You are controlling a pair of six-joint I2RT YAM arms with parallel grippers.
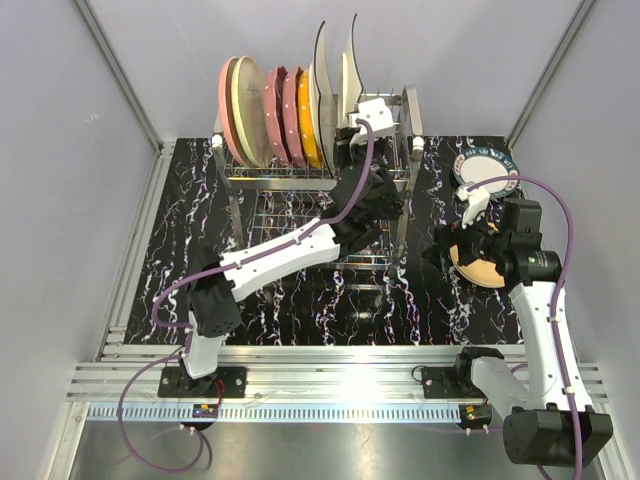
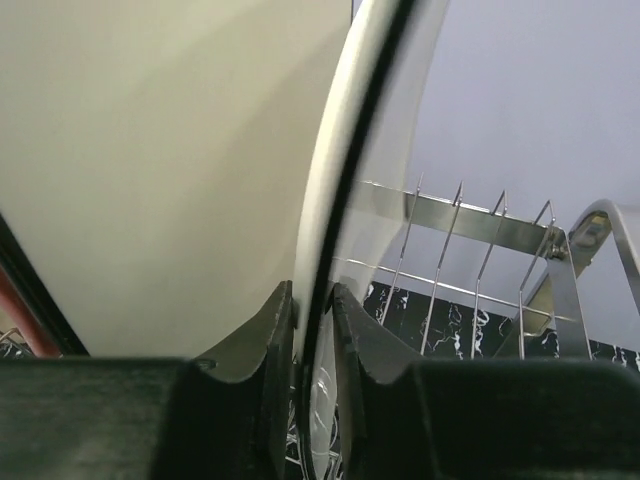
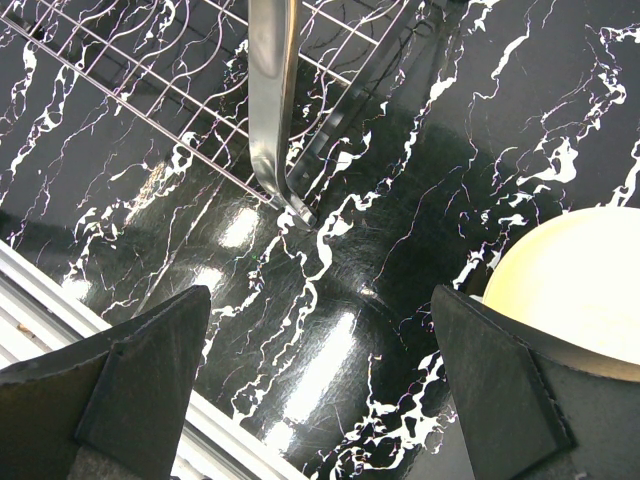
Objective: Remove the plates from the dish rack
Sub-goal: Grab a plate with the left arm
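Eight plates stand on edge along the top tier of the dish rack, as best I can count. From the rack's left end there's a pink plate, a cream plate, a maroon plate, another reddish plate and an orange plate. After those come a pale plate, a squarish white plate and a last white plate towards the rack's right half.

The left gripper has reached into the rack and is pinched tight on the rim of that last white plate. In the left wrist view the rim runs straight down into the gripper. Both fingers are pressed against it, so it's a narrow grip. The squarish white plate's face fills the left of that view. Bare divider prongs stick up to the right.

Right of the rack, two plates lie flat on the black marbled table. A teal-rimmed plate sits level with the rack's top tier, and a tan plate sits nearer the arm bases.

The right gripper hangs between the rack and the tan plate, jaws spread wide and holding nothing. Its wrist view shows both fingers far apart over bare table, with a rack leg up top and the tan plate's edge at the right.
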